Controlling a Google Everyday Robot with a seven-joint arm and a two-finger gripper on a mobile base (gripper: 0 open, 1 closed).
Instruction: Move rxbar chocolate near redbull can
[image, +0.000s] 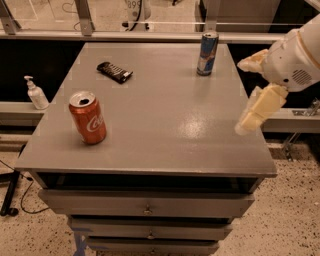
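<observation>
Your tool (242, 97) hangs over the right edge of the surface (165, 135), its two pale fingers spread apart with nothing between them. The bar (114, 72) lies flat at the far left, well apart from the tool and set at a slant to the edges. The Red Bull (207, 46) stands upright at the far right, and the Coke can (88, 118) stands nearer you on the left, clear of the bar. Expect the bar to be light and thin, with a slick, crinkly wrapper and a slightly yielding body. Come down from above and close across its short width near the middle, turning the wrist to match the slant. A pinch at either end would likely tip it or let it slide out. It lies low, so you will probably need the fingertips nearly on the surface.
</observation>
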